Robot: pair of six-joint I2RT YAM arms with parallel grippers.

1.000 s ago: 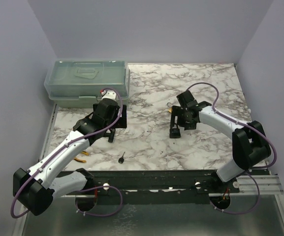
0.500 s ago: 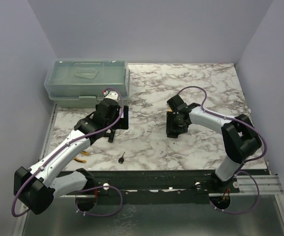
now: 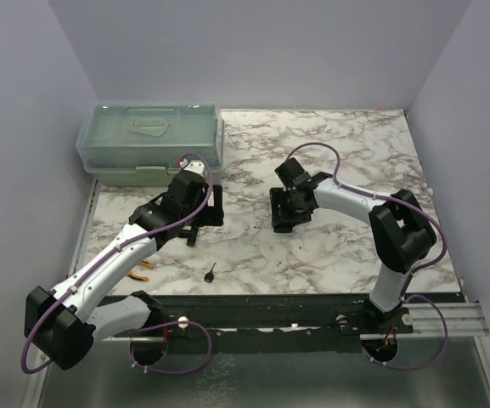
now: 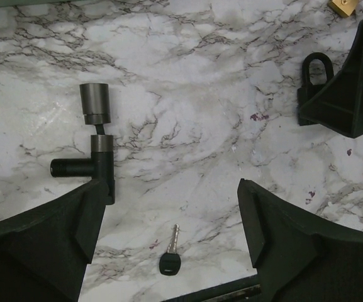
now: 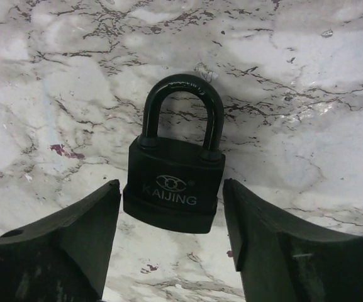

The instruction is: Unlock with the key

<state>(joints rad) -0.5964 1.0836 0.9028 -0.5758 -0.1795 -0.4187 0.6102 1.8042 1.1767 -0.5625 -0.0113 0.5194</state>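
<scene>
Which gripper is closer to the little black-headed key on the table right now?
Left. The left gripper hangs open just beyond the key. The right gripper straddles the black padlock, farther off to the right.

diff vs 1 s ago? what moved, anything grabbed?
The right gripper swung left across the table and its jaws narrowed around the black padlock, with fingers clear of both sides of its body. Unchanged: the left gripper stays open above the key, which lies untouched; the T-shaped piece and clear box haven't moved.
</scene>
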